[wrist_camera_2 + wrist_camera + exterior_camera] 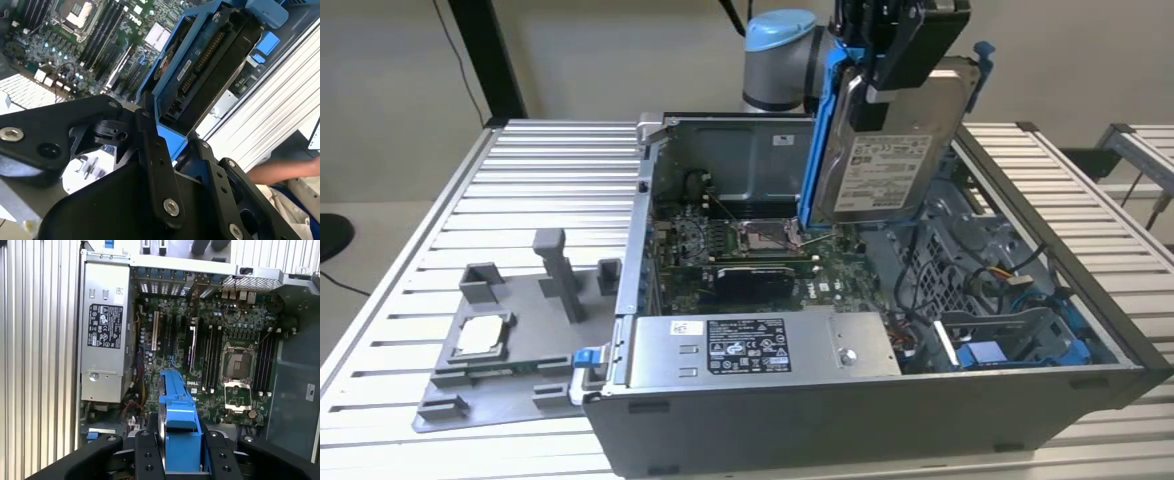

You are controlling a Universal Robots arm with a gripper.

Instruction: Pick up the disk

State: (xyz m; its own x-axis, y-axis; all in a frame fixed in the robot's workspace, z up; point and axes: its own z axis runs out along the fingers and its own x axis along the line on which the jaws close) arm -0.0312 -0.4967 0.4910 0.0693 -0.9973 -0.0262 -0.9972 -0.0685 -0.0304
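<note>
Above the open computer case (881, 330) on the slatted table (494, 200), the gripper (907, 45) pinches the disk (887, 165), a silver drive with a white label in a blue frame, hanging upright over the motherboard (200, 345).

Your disk (887, 160): flat silver metal rectangle with a white printed label, clipped in a blue plastic frame | pose: hanging on end, nearly upright, slightly tilted, label facing the exterior view | position: lifted clear, above the open computer case (761, 400) | in both wrist views you see its blue frame edge-on (177, 415) (200, 60).
</note>
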